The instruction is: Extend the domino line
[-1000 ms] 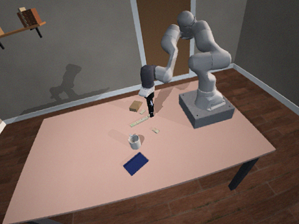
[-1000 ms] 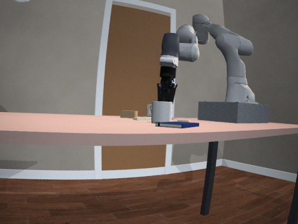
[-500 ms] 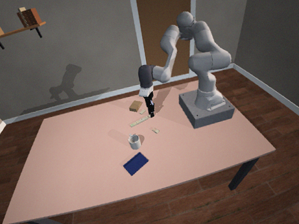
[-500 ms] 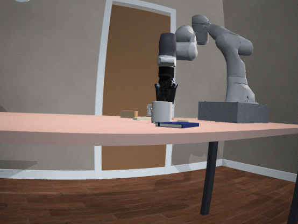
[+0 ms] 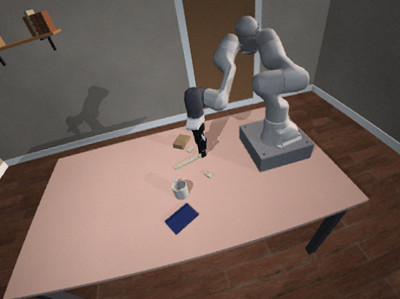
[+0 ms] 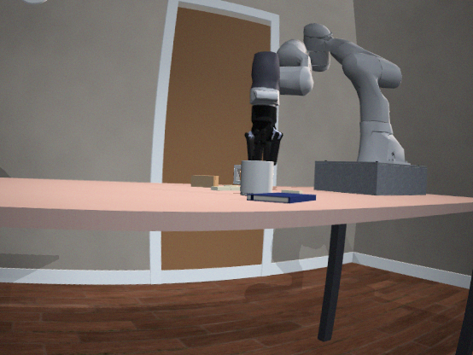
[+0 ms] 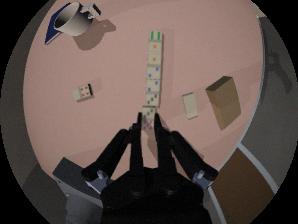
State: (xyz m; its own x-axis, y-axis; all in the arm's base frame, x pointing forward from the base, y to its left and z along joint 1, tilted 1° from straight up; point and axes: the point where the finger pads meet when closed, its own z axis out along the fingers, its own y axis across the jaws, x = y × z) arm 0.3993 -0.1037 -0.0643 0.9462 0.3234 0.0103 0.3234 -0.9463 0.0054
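Two black fingers of your gripper were closed on a pale domino, pinching it by its long edges. You could see pips on its face in the wrist view. It sat right at the near end of the line of dominoes, lengthwise with the line, but whether it touched the end piece could not be told.

You had the arm folded forward from its grey base, with the wrist turned straight down and the fingertips low over the table.

Coloured pips showed on the line's faces, and no brand or writing was legible anywhere.

One loose domino lay just to the side of the line's near end, beside a wooden block. Another loose domino lay well apart on the other side. Farther out stood a white mug, and beyond it a blue book lay flat. In your exterior view the mug hid the fingertips and the held piece.
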